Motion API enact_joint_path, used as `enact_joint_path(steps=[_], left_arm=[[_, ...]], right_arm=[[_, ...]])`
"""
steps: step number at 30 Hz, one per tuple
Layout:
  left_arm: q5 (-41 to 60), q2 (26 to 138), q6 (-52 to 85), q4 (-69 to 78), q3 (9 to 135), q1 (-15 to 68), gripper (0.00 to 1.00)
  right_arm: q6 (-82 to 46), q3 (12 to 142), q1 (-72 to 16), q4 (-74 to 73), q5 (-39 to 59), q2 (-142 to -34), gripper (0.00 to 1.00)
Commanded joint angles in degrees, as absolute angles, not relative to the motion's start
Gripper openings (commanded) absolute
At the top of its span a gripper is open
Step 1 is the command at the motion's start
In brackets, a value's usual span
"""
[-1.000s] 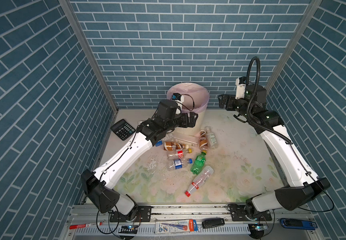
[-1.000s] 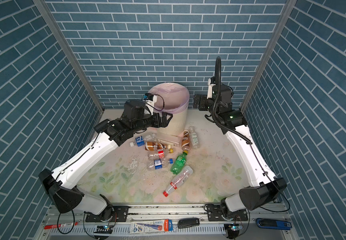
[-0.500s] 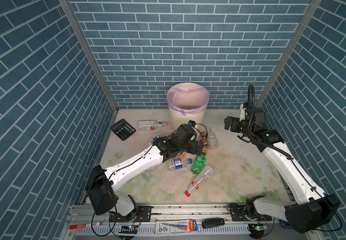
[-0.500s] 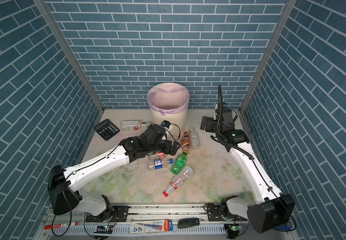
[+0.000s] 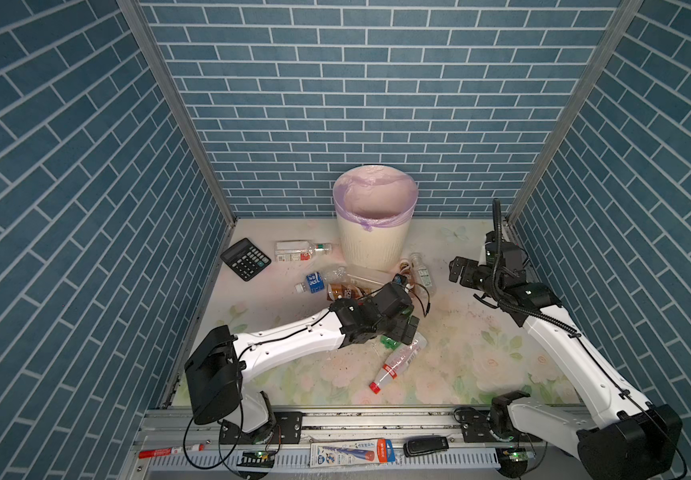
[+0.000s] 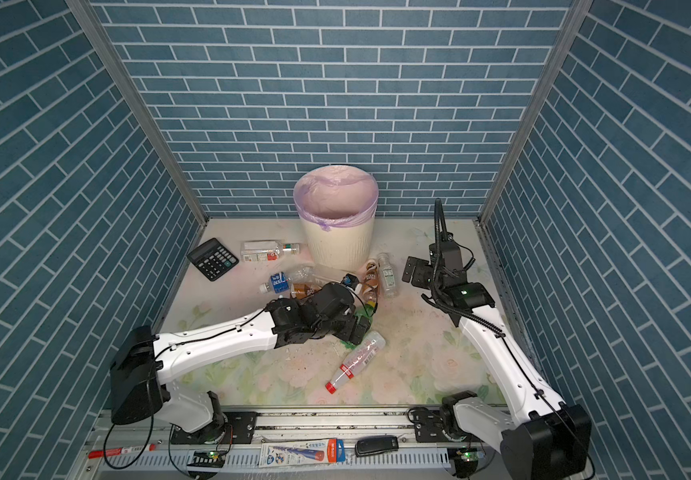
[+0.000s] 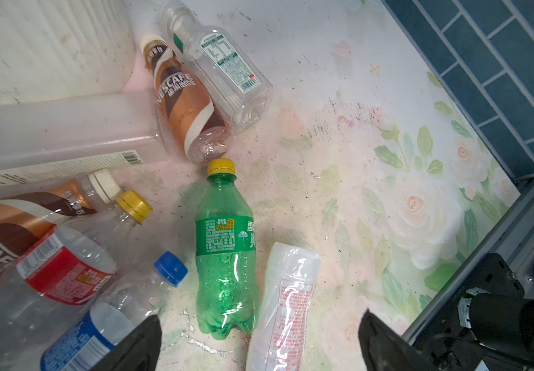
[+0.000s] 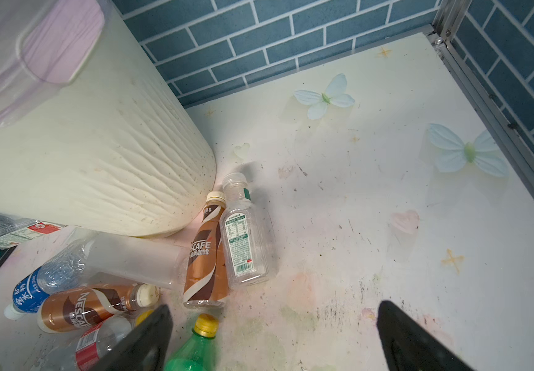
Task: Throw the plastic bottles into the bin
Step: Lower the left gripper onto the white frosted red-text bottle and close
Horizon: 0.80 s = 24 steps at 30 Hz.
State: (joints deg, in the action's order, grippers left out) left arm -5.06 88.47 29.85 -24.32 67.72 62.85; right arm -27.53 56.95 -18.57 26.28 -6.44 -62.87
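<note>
Brickwork in blue-grey with pale joints closes the cell on three sides in both top views, with metal posts at the back corners. The bench [image 5: 481,357] wears a faded floral sheet, scuffed and speckled with dark grit. The bin [image 5: 371,249] stands upright against the back wall, a lilac bag folded over its rim. The plastic bottles [image 5: 314,282] lie on their sides in a loose cluster just in front of it. A calculator [image 5: 246,258] lies near the left wall. The left end effector [image 5: 408,330] hangs low over the cluster, and the right end effector [image 5: 456,270] hovers to the right of the bin, apart from it.

In the left wrist view the left end effector [image 7: 261,316] is spread wide and empty, and the base of a green bottle [image 7: 224,257] shows between its fingers [image 7: 145,343].

In the right wrist view the right end effector [image 8: 275,306] is also spread and holds nothing, over stained bench printed with pale butterflies.
</note>
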Motion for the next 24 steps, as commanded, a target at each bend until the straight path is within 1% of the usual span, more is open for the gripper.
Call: enact_joint_path(steps=[1,6,16,24], left_arm=[[-6.2,90.4,31.8,-23.8,66.2,64.9,0.96],[-5.4,91.8,33.3,-23.0,64.6,66.1,0.96],[-5.1,92.6,36.4,-21.2,60.9,68.1,0.87],[-4.9,93.6,37.9,-20.2,58.4,69.2,0.84]], right_arm=[[-30.2,53.9,-18.3,23.9,-6.6,-60.7,0.99],[-30.7,51.5,-18.3,23.4,-6.8,-59.3,0.99],[-30.8,48.4,-18.1,22.6,-6.8,-57.3,0.99],[-31.4,45.4,-18.0,21.0,-6.6,-56.4,0.99]])
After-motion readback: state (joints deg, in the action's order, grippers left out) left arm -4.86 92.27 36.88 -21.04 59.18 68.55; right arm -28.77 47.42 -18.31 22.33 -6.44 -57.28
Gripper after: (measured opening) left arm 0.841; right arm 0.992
